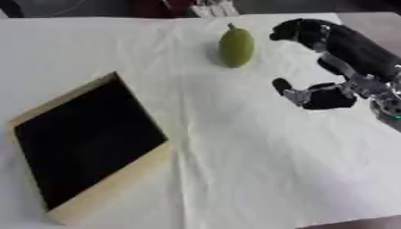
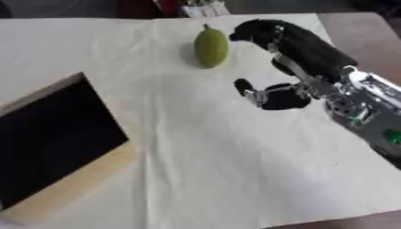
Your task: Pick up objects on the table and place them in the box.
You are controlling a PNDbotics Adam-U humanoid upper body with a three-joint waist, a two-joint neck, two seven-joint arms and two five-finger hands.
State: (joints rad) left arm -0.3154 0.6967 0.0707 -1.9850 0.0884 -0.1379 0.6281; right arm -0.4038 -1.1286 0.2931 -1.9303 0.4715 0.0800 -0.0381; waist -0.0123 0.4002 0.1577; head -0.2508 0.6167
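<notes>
One green fruit [image 1: 236,46] (upright) beside right hand [image 2: 297,49].

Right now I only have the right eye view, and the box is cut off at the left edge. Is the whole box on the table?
Observer: Yes. The left eye view shows the whole box, all corners on the white cloth.
Operator: Anything in the part I can't see?
Observer: Only more of its black inside; I see no object there.
Operator: Left robot hand in your other view?
Observer: No. It shows only the right robot hand, right of the green fruit.
</notes>
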